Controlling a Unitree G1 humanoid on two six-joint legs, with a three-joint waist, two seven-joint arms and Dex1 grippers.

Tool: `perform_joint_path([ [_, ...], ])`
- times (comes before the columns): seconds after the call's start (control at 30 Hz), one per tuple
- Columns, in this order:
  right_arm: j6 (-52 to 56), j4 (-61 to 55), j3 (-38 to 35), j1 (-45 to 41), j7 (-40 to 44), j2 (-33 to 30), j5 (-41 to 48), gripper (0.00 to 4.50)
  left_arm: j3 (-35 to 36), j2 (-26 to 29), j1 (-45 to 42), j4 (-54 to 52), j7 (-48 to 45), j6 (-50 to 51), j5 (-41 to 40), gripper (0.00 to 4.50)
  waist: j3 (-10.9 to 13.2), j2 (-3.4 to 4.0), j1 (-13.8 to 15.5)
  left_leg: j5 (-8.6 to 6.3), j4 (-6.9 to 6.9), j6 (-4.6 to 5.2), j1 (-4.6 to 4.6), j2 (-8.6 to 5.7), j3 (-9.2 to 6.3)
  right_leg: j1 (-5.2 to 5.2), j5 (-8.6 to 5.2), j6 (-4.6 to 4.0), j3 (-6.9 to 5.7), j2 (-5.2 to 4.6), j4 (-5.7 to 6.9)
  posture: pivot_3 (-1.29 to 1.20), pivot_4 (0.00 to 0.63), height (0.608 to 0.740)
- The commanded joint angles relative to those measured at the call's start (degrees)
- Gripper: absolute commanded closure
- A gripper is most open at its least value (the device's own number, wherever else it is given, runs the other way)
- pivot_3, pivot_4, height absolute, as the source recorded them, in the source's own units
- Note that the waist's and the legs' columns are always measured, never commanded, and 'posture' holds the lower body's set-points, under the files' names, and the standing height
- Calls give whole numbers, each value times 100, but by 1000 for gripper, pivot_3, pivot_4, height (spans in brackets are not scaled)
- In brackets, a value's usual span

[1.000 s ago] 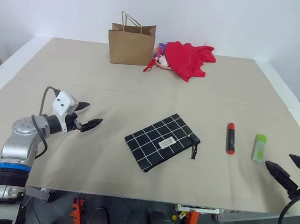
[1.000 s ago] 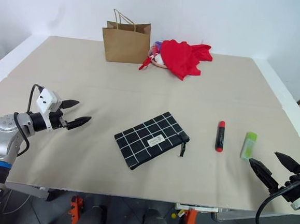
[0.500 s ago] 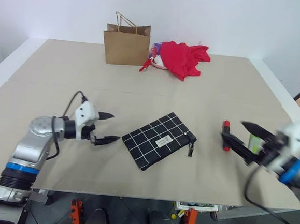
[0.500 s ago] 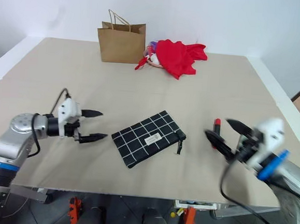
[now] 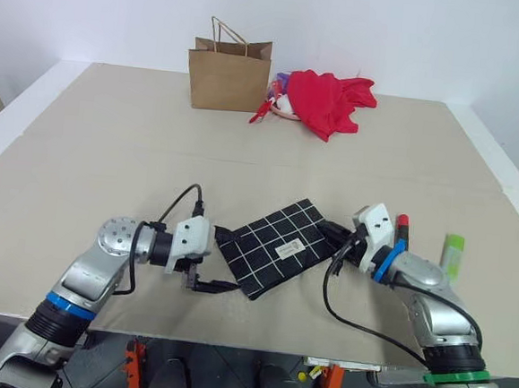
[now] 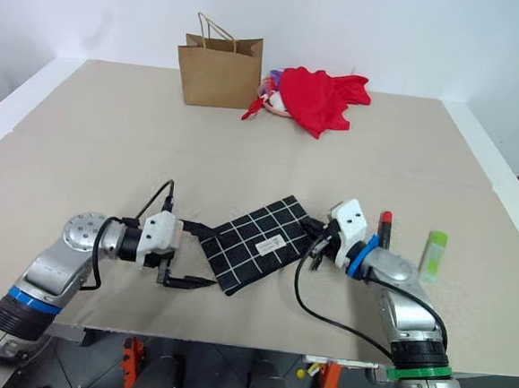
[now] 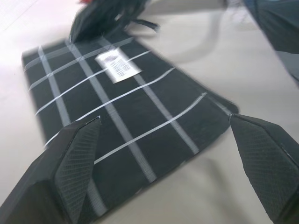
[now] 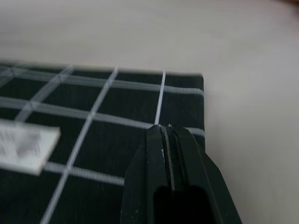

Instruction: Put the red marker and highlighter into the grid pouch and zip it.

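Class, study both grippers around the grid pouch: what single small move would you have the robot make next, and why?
Probably close the left gripper on the near end of the grid pouch to hold it steady. Its fingers stand open on either side of that end, while the right gripper is shut at the zipper end. The red marker and highlighter lie outside on the table.

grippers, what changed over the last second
Both arms swung in to the pouch. The left gripper, open, now straddles its near-left corner. The right gripper came in from the table's right edge and shut at the zipper end; what it pinches is unclear. Marker, highlighter, bag and red cloth stayed put.
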Motion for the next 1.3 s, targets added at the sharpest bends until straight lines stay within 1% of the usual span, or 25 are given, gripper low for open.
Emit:
perform_joint_path([
  [0.03, -174, 81, 62, 60, 11, 76, -169, 4458, -17, 0, -15, -225, 34, -154, 54, 0, 0, 0, -1, 0, 1, 0, 4, 0, -2, 1, 0, 0, -2, 1, 3, 0, 150, 740],
  [0.13, -201, 126, 35, 51, -43, 161, -240, 4458, -36, -4, -28, -223, 24, -208, 83, 0, 0, 0, -8, 2, 7, -1, 13, 0, -3, 9, -9, 24, -3, 1, 6, 0, 150, 740],
  [0.27, -338, 280, 90, -13, -34, 158, -448, 4458, -63, 6, -47, -220, 13, -370, 151, 0, 0, 0, -14, 6, 30, 0, 17, 1, -3, 21, -9, 15, -4, 0, 6, 0, 150, 740],
  [0.4, -319, 216, 53, -24, -97, 251, -439, 4458, -162, 68, 63, 10, 37, -1426, 635, 0, -1, 1, -16, 6, 44, 0, 18, 1, -3, 27, -6, 13, -3, 0, 6, 0, 150, 740],
  [0.7, -241, 113, 56, -54, -226, 383, -441, 4458, -494, -174, -44, 634, 458, -2635, 1457, 0, -1, 1, -16, 6, 44, 1, 19, 2, -3, 28, -6, 12, -3, 0, 6, 0, 150, 740],
  [0.87, -211, 73, 56, -63, -266, 414, -442, 4458, -676, -363, -197, 873, 670, -2776, 1727, 0, -2, 2, -16, 6, 45, 1, 19, 1, -3, 30, -5, 13, -2, 0, 6, 0, 150, 740],
  [1.03, -115, -74, 35, -41, -303, 438, -420, 4458, -874, -492, -528, 1396, 1379, -3047, 2696, 0, -7, 8, -15, 8, 47, 4, 23, 0, -4, 36, -3, 14, -3, 0, 6, 0, 150, 740],
  [1.17, -12, -173, 7, -33, -356, 449, -408, 4458, -948, -576, -698, 1543, 1953, -2926, 3250, 0, -8, 12, -16, 15, 49, 13, 27, -1, -4, 40, 6, 15, -1, 0, 6, 0, 150, 740],
  [1.3, 56, -246, -7, -4, -414, 456, -398, 4458, -1011, -574, -745, 1633, 2096, -2940, 3351, 0, -9, 12, -17, 23, 49, 25, 34, -1, -4, 46, 13, 10, -1, 0, 6, 0, 150, 740],
])
